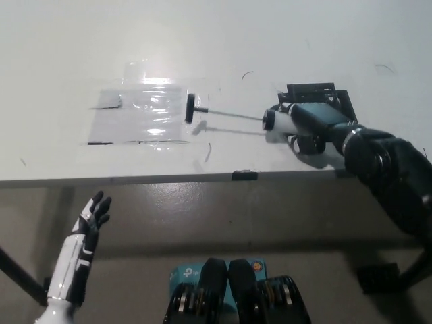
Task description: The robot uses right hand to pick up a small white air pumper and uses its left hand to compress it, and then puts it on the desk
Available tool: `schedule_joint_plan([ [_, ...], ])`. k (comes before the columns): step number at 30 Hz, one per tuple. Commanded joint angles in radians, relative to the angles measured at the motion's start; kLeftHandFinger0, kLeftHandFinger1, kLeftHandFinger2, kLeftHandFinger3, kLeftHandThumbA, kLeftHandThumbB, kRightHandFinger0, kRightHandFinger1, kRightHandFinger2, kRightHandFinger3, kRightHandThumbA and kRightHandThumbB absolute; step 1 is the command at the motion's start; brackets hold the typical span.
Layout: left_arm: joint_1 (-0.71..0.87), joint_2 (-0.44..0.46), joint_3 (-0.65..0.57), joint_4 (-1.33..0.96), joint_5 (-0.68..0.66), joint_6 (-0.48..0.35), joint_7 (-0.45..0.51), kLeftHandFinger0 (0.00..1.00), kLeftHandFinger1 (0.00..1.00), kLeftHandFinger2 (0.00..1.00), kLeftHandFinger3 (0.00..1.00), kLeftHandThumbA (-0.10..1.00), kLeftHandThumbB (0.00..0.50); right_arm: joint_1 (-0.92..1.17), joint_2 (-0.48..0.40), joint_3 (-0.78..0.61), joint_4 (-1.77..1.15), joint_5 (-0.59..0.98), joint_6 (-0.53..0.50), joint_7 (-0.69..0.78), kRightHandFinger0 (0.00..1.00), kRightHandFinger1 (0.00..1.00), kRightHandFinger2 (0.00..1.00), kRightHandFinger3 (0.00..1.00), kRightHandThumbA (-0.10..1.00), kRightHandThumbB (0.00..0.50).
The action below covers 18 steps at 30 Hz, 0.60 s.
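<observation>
The only lettering is a pale logo on the teal box (190,275) on the floor below the table's near edge, mostly hidden and too blurred to read; nothing else carries legible text.

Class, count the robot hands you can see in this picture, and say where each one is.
2. The white left robot hand hangs open below the desk's front edge, lower left. The black right robot hand is over the desk, right, shut on the air pumper.
</observation>
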Motion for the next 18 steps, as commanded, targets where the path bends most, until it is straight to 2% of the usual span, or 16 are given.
schedule_joint_plan([
  [1,-0.102,-0.009,0.051,-0.117,-0.064,0.04,0.038,1.0,1.0,1.0,1.0,1.0,0.017,0.02,-0.1,-0.052,-0.415,0.0,0.126,0.166,0.0,0.34,0.67,0.78,-0.1,0.123],
  [3,-0.126,-0.02,0.056,-0.126,-0.06,0.059,0.044,1.0,1.0,1.0,1.0,1.0,0.02,0.042,-0.11,-0.054,-0.481,0.003,0.14,0.192,0.0,0.34,0.68,0.8,-0.1,0.121],
  [5,-0.158,-0.03,0.057,-0.133,-0.059,0.055,0.048,1.0,1.0,1.0,1.0,1.0,0.018,0.072,-0.122,-0.05,-0.563,-0.004,0.169,0.221,0.02,0.41,0.74,0.8,-0.1,0.124],
  [6,-0.172,-0.033,0.056,-0.134,-0.057,0.066,0.047,1.0,1.0,1.0,1.0,1.0,0.041,0.077,-0.124,-0.052,-0.577,-0.001,0.164,0.224,0.0,0.4,0.72,0.76,-0.1,0.123],
  [7,-0.179,-0.034,0.057,-0.135,-0.056,0.071,0.045,1.0,1.0,1.0,1.0,1.0,0.052,0.081,-0.125,-0.053,-0.585,0.0,0.164,0.227,0.0,0.36,0.67,0.67,-0.1,0.147],
  [8,-0.193,-0.04,0.054,-0.138,-0.048,0.077,0.047,1.0,1.0,1.0,1.0,1.0,0.072,0.09,-0.126,-0.055,-0.599,0.008,0.161,0.23,0.0,0.37,0.68,0.68,-0.1,0.132],
  [9,-0.227,-0.05,0.049,-0.133,-0.032,0.082,0.052,1.0,1.0,1.0,1.0,1.0,0.112,0.1,-0.13,-0.054,-0.622,0.015,0.146,0.235,0.0,0.36,0.67,0.63,-0.1,0.145],
  [10,-0.241,-0.055,0.046,-0.128,-0.026,0.082,0.053,1.0,1.0,1.0,1.0,1.0,0.112,0.105,-0.132,-0.053,-0.632,0.011,0.138,0.234,0.0,0.36,0.66,0.62,-0.1,0.147],
  [11,-0.26,-0.064,0.045,-0.117,-0.019,0.083,0.056,1.0,1.0,1.0,1.0,1.0,0.132,0.108,-0.13,-0.051,-0.65,0.006,0.15,0.244,0.0,0.37,0.68,0.65,-0.1,0.151],
  [13,-0.294,-0.081,0.039,-0.101,0.012,0.093,0.067,1.0,1.0,1.0,1.0,1.0,0.193,0.121,-0.129,-0.053,-0.688,0.007,0.163,0.256,0.0,0.43,0.76,0.76,-0.1,0.151],
  [18,-0.351,-0.116,0.027,-0.051,0.031,0.098,0.077,1.0,1.0,1.0,1.0,1.0,0.215,0.161,-0.123,-0.06,-0.773,0.005,0.206,0.298,0.0,0.46,0.78,0.82,-0.1,0.154],
])
